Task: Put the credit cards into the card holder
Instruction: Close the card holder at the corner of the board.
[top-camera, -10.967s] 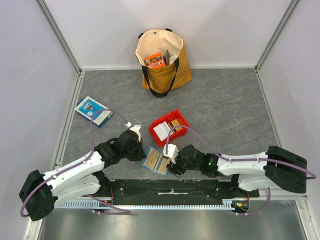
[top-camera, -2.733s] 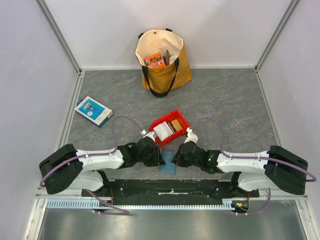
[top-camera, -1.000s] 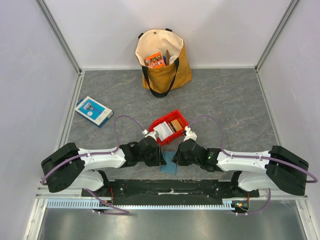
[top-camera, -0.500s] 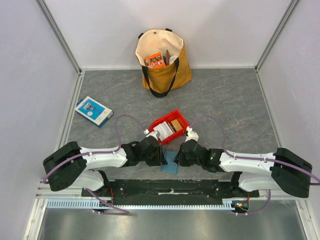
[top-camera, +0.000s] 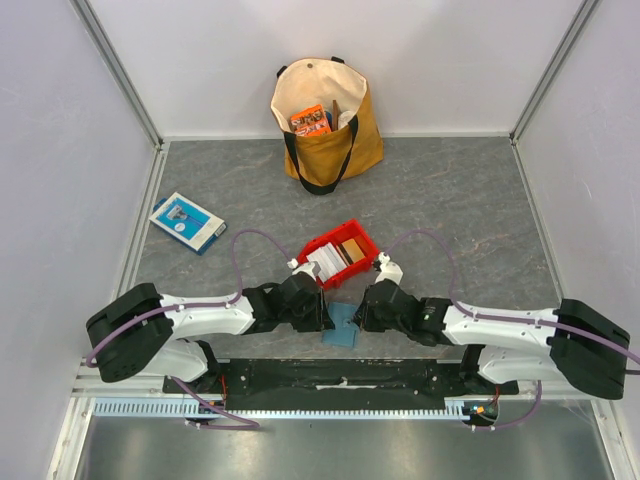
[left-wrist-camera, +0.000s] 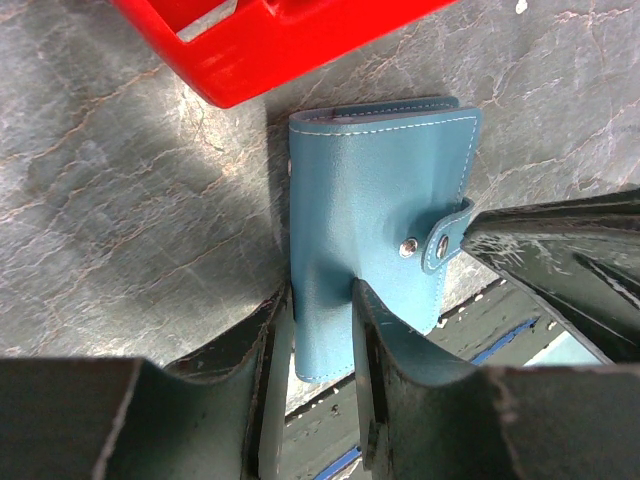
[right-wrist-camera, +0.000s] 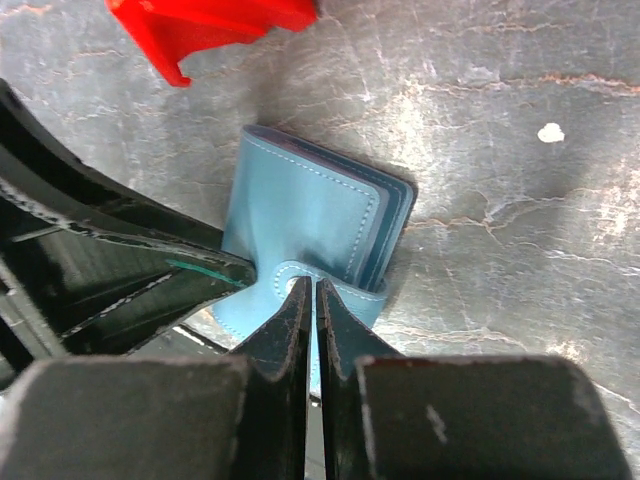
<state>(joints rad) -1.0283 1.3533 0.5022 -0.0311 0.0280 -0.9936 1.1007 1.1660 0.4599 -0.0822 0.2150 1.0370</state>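
Evidently only the left hand pinches the folded card holder.

Two arms, each built of white link shells joined by black joint housings, with large black base motors. A purple cable loops along the left arm; a matching purple cable arcs over the right. Fingers are matte black, scuffed plastic.

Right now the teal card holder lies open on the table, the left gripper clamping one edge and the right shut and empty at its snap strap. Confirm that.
Not open: the card holder is folded shut, as the left wrist view shows. Left gripper clamps its edge; right gripper is shut and empty at the snap strap.
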